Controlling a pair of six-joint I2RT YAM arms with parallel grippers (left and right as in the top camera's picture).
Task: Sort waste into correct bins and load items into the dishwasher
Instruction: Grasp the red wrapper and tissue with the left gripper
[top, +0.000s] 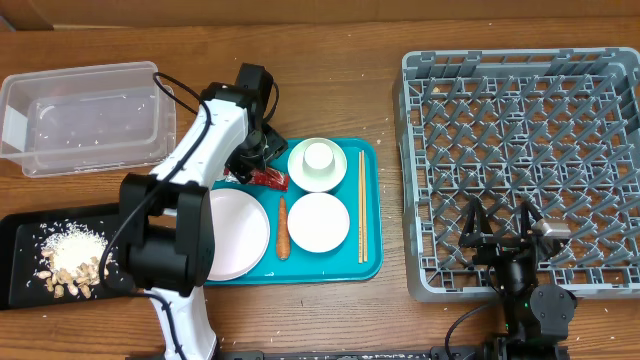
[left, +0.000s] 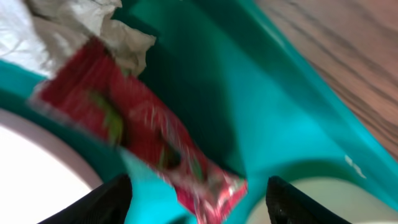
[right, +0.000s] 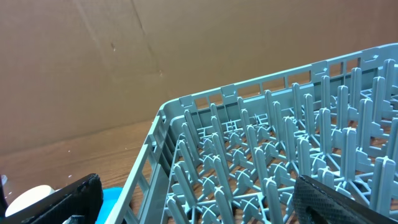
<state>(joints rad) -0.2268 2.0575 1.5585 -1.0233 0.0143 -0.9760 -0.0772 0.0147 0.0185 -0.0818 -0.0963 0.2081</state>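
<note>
Waste sorting in hand: straddles red wrapper with left gripper spread, holds right gripper wide and empty; next needs a square pinch and lift.

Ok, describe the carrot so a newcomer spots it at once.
Find the teal tray in the middle of the table. The carrot lies on it between the big plate and the empty white bowl. Nothing else there is orange.

My overhead view is evenly lit and sharp, with only soft shadows falling on the counter beside the teal tray. The left wrist view is smeared by motion. The red wrapper on the tray is blurred, with deep shadow just beside it. The right wrist view is dimmer, but the rack is crisp.
</note>
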